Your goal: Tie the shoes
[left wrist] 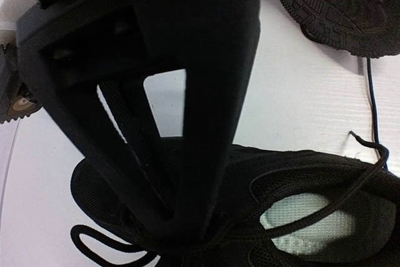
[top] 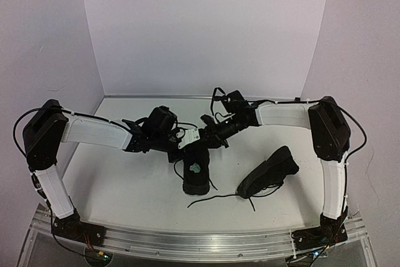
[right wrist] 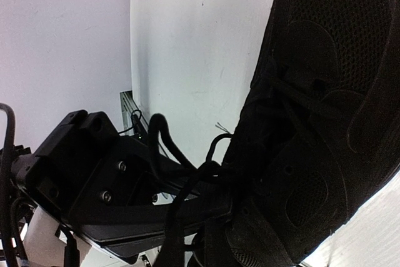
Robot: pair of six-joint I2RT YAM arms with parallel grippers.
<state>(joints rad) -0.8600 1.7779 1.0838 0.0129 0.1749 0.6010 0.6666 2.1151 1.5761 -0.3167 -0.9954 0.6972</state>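
Your left gripper [top: 185, 141] is closed all the way. Its black fingers [left wrist: 212, 92] are set down on the lacing of the black low-top mesh sneaker [top: 195, 181], which stands sole-down on the white table [top: 125, 186]. In the left wrist view, a loop of the thin black laces [left wrist: 94, 242] runs out from under the fingertips. You cannot tell from this whether a strand is actually pinched between them. The pale insole label [left wrist: 312, 220] shows in that sneaker's opening, just beside the left gripper's tips.

Your right gripper [top: 207, 133] sits over the far end of the same sneaker, close to the left gripper. In the right wrist view, lace strands [right wrist: 164, 139] drape across dark hardware beside the sneaker's mesh side [right wrist: 325, 92]. It is too dark there to tell how far the jaws stand apart or whether they hold anything.

The second black sneaker [top: 270, 170] lies tipped on its side to the right of the upright sneaker and apart from it. Its treaded sole [left wrist: 337, 4] faces the left wrist camera. Loose lace ends [top: 219, 199] trail across the table on the near side of the upright sneaker, reaching toward the second one.
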